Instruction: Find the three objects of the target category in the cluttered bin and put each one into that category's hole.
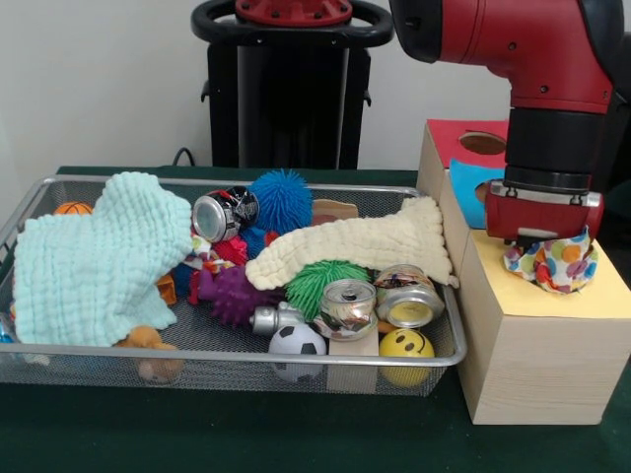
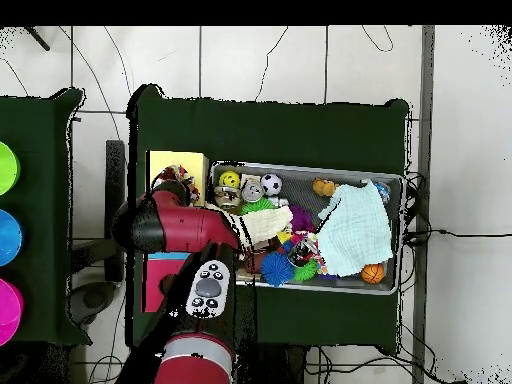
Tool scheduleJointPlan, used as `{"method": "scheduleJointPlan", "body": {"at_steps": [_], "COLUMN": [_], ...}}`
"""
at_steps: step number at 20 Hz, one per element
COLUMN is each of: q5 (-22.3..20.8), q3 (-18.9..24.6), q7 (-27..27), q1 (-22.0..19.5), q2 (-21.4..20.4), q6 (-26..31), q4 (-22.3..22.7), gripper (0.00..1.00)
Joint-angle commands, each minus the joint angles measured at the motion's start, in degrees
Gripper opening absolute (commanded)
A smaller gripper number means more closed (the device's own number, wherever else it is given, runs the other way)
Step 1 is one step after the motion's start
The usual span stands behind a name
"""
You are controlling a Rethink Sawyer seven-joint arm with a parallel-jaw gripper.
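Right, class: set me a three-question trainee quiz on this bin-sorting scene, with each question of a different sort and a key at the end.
1. True or false: the dotted cloth hangs under the end effector above the yellow-faced box.
2. Multiple choice: which thing lies draped over the left end of the wire bin in the front view? A) the cream knit cloth B) the mint-green knit cloth C) the soccer ball
3. Fill the gap: at the bin's near right corner in the front view sits a yellow ball with a ____ face.

Key: 1 true; 2 B; 3 smiley.
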Motion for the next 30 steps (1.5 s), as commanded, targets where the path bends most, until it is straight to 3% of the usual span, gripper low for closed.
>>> {"method": "scheduleJointPlan", "body": {"at_steps": [1, 12, 13, 25, 30], "q5": [0.7, 0.3, 0.3, 0.6, 1.1], "q3": [5.7, 5.1, 5.1, 5.7, 3.0], "q7": [8.1, 7.5, 7.5, 7.7, 7.5], "q1": [-2.2, -1.9, -1.9, -2.5, -1.0], "q2": [7.8, 7.9, 7.8, 7.3, 4.9], "q6": [3.6, 5.0, 5.1, 5.9, 12.7], "q4": [4.0, 3.4, 3.4, 3.8, 3.9], "gripper": [0.00, 0.00, 1.00, 1.00, 1.00]}}
